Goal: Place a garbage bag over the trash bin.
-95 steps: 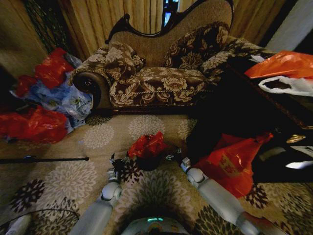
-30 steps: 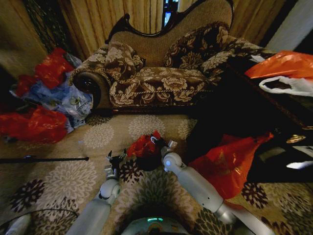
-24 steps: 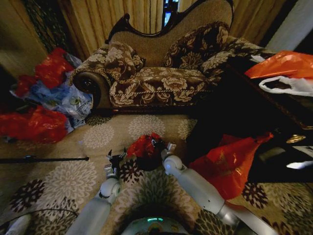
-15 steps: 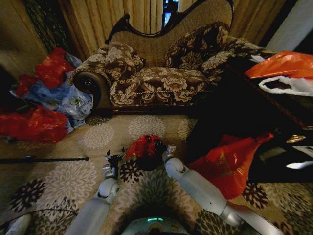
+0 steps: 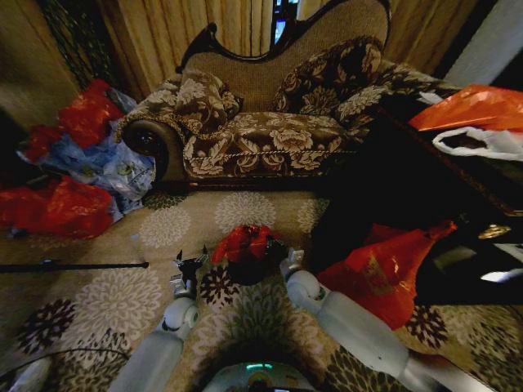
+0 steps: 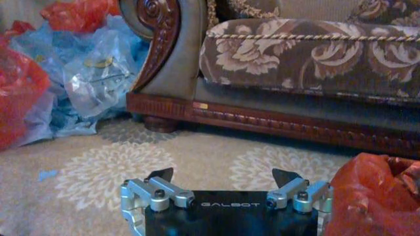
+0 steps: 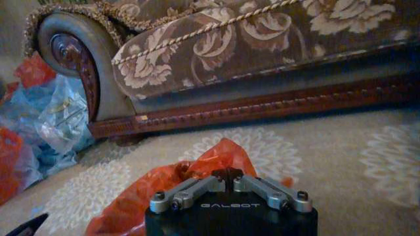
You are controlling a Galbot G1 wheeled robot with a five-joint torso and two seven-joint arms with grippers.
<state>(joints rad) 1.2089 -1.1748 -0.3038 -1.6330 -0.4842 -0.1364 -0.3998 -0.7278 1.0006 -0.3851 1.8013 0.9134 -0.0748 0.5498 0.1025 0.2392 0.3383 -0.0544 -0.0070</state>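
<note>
The garbage bag (image 5: 243, 242) is a crinkly red bag lying bunched over the top of the trash bin (image 5: 245, 269), a small black bin on the patterned carpet in front of the sofa. My right gripper (image 5: 283, 255) is at the bag's right side. In the right wrist view its fingers (image 7: 227, 173) are shut, with a raised peak of the garbage bag (image 7: 164, 191) pinched at their tips. My left gripper (image 5: 190, 263) is open above the carpet just left of the bin. In the left wrist view it (image 6: 222, 175) holds nothing, and the garbage bag (image 6: 374, 196) is beside it.
A floral sofa (image 5: 261, 139) stands behind the bin. Stuffed red bags (image 5: 57, 208) and blue plastic (image 5: 106, 163) lie at the left. A large orange-red bag (image 5: 384, 273) leans against dark furniture (image 5: 425, 188) on the right. A black rod (image 5: 73, 265) lies on the carpet.
My right arm has risen, and its gripper has shut on a peak of the bag at the bag's right side. The left gripper has barely moved.
</note>
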